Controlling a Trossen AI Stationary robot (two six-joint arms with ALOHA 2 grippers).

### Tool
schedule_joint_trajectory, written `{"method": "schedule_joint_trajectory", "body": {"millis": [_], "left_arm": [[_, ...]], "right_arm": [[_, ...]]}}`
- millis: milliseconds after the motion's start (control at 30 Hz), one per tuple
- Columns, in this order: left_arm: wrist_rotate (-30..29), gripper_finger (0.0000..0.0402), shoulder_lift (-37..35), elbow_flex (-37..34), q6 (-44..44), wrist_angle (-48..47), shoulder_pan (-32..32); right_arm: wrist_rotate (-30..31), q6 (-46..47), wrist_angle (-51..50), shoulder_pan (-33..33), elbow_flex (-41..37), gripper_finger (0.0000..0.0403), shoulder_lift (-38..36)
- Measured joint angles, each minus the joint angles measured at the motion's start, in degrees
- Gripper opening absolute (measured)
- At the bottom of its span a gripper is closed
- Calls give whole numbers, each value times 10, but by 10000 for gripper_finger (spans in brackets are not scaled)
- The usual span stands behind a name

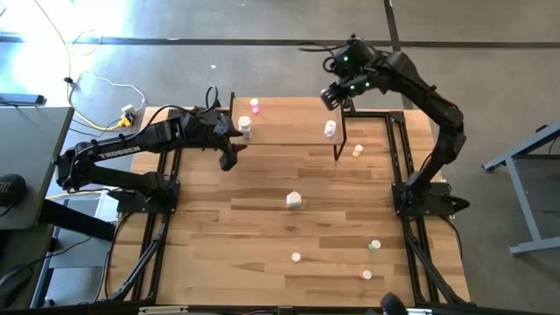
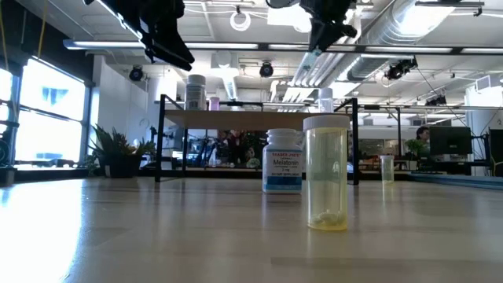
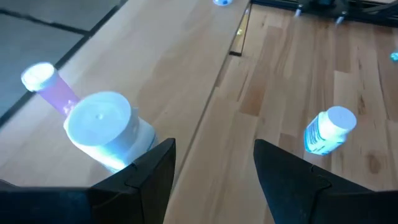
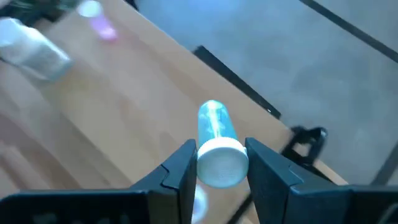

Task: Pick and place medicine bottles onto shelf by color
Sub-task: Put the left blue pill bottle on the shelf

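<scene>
The shelf (image 1: 289,122) stands at the table's far middle. On its left end stand a pink bottle (image 1: 255,106) and a white bottle (image 1: 246,129). Another white-capped bottle (image 1: 330,129) stands near its right end. My right gripper (image 1: 337,99) is above the shelf's right end, shut on a clear bottle with a white cap (image 4: 214,127). My left gripper (image 1: 230,144) is open and empty at the shelf's left end. The white bottle (image 3: 102,127) shows just beside one of its fingers, with the pink bottle (image 3: 53,87) behind it. My right gripper pinches the clear bottle's white cap (image 4: 221,165) between its two fingers, one on each side. The fingers come from above, slanting down. The bottle is tilted, its body (image 4: 213,121) pointing away below the fingers and clear of the shelf top.
On the table lie or stand a white labelled bottle (image 1: 294,199), an orange one (image 1: 357,151) by the shelf's right leg, a small pale one (image 1: 296,257), a green one (image 1: 374,246) and a pink one (image 1: 366,275). The shelf's middle is bare.
</scene>
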Motion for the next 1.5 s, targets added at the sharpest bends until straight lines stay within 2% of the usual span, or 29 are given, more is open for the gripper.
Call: {"method": "schedule_joint_trajectory", "body": {"millis": [267,700,1267,1500], "left_arm": [[-1,207,9,0,-48,1,0],[-2,207,9,0,-79,1,0],[-17,207,9,0,-79,1,0],[-15,207,9,0,-78,0,0]], "right_arm": [[-6,-80,-41,-56,-1,108,40],[-24,-179,-82,-52,-2,108,101],[26,-268,-88,-28,-2,108,124],[26,-290,-97,-28,-2,108,136]]}}
